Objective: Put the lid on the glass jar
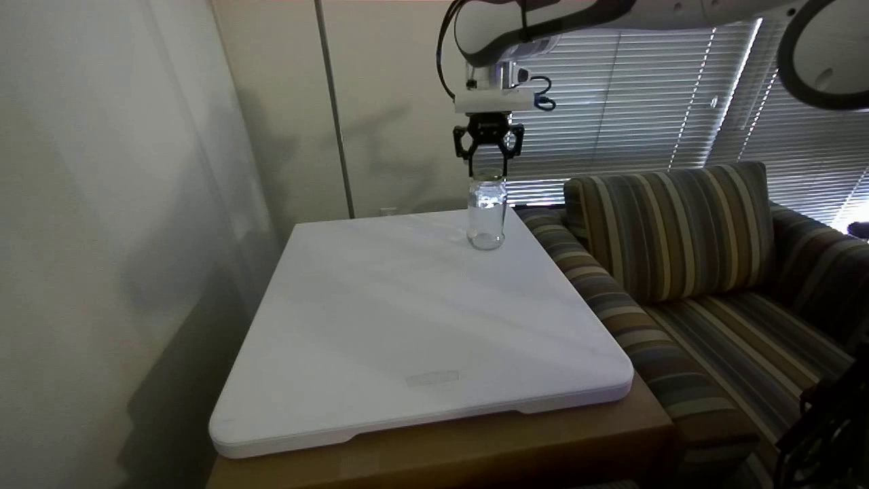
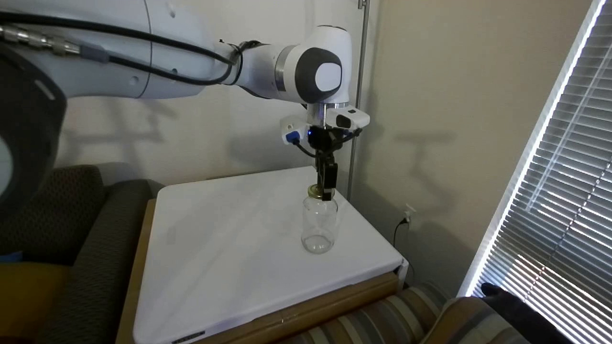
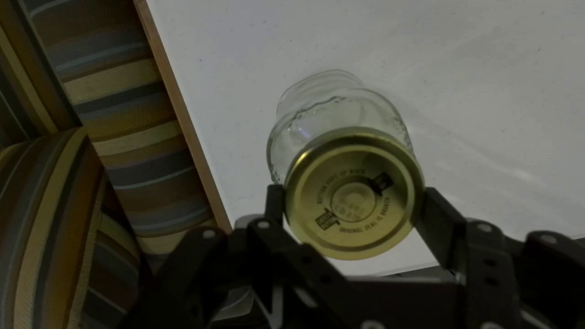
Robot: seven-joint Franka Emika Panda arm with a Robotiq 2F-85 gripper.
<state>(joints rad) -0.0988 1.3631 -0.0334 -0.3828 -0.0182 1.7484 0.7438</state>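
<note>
So the pincer (image 1: 487,170) is closed around the lid (image 3: 355,196) and only stands as wide as that gold disc lets it. In the wrist view the jaws hug the rim from the left and the right, which makes sense to me: pinched across its middle by the edge, the lid has its underside free to meet the glass. In both exterior views it's right at the mouth of the glass jar (image 2: 319,223), and the jar looks upright on the white tabletop (image 1: 380,305). Nothing else is bracing the jar that I can see, so I'd guess anything but a straight push down could slide or tip it. It's also at the far right of the tabletop in an exterior view, near the edge beside the striped armchair (image 1: 672,234), so not much room for a skid that way. Can't tell if the lid is actually seated or just resting there. My bet is it's nearly done: gentle press, maybe a bit of a turn, then let go.
</note>
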